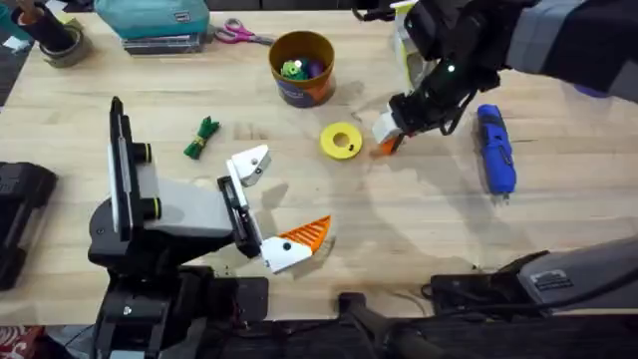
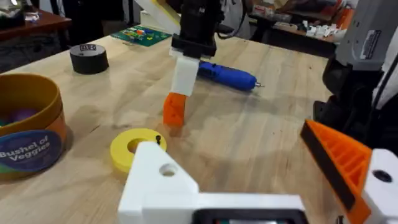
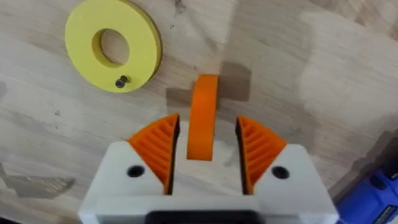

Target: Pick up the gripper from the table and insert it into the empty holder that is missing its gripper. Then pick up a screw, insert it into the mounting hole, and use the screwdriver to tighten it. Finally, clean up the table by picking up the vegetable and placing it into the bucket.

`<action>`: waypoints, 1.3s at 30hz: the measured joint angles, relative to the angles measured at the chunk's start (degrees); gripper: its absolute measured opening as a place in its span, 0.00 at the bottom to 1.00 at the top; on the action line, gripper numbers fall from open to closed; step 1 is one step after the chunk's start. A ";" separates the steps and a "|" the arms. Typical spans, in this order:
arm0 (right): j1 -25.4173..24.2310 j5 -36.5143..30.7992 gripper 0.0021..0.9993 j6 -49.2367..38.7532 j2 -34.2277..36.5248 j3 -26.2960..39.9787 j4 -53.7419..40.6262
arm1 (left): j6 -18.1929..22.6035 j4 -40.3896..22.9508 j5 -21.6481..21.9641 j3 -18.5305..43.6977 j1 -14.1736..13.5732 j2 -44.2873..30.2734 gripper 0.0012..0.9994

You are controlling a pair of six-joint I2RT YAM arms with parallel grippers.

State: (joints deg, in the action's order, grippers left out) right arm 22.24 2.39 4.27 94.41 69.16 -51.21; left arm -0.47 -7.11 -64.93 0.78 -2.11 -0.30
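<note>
Right gripper down at the table, pads spread either side of the loose orange gripper wedge, gaps visible both sides, not clamped. Wedge just beside the yellow disc, small screw sitting on the disc. Blue screwdriver lying flat nearby. Left gripper wide open, one finger a bare white holder, the other orange-tipped. Green vegetable well apart, bucket beyond the disc.

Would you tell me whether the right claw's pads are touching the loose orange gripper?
Apart: the right wrist view shows the gripper between both pads with gaps.
</note>
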 joint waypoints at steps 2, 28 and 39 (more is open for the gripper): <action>0.00 0.00 0.42 0.06 0.00 -0.02 0.09 | 0.00 0.00 0.00 0.00 0.00 -0.01 0.99; -0.02 -0.02 0.01 0.24 -2.00 11.66 -9.54 | 0.00 0.00 0.00 0.00 0.00 0.00 0.99; -0.39 0.83 0.01 2.01 -15.70 13.25 -9.85 | 0.00 0.00 0.00 0.00 0.00 0.00 0.99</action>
State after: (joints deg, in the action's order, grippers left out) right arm 21.85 3.23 6.28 78.72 82.41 -61.06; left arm -0.47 -7.11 -64.93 0.78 -2.11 -0.30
